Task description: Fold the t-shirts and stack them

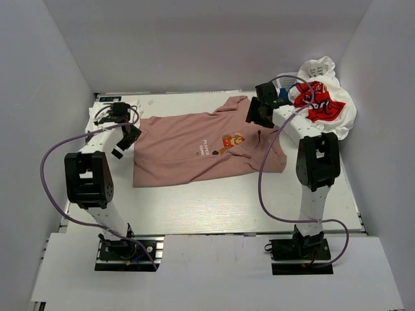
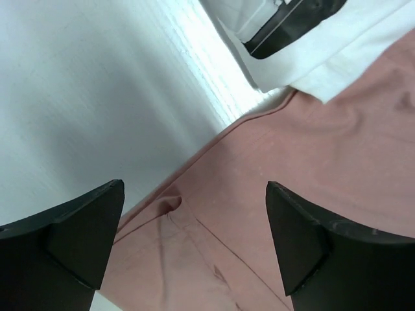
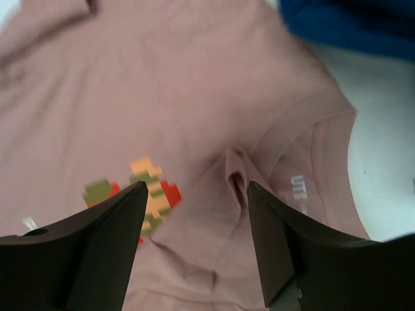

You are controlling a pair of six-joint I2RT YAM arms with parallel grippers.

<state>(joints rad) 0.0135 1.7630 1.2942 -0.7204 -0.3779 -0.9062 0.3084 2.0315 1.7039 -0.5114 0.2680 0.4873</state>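
A dusty-pink t-shirt (image 1: 201, 149) with a small pixel chest print (image 1: 230, 141) lies spread on the white table (image 1: 194, 207). My left gripper (image 1: 125, 141) hovers open over the shirt's left hem edge; the left wrist view shows pink cloth (image 2: 272, 168) between its spread jaws (image 2: 194, 188). My right gripper (image 1: 255, 114) is open just above the shirt near the collar; the right wrist view (image 3: 196, 188) shows a raised fold (image 3: 235, 175), the print (image 3: 146, 194) and the collar (image 3: 311, 162). A white tee with red graphic (image 1: 323, 103) is bunched at the back right, with navy cloth (image 1: 283, 98) beside it.
White walls close in the table on the left, back and right. The bunched shirts sit against the right wall. Navy cloth (image 3: 350, 26) lies just beyond the pink collar. A white-and-black folded cloth (image 2: 305, 39) shows above the shirt in the left wrist view.
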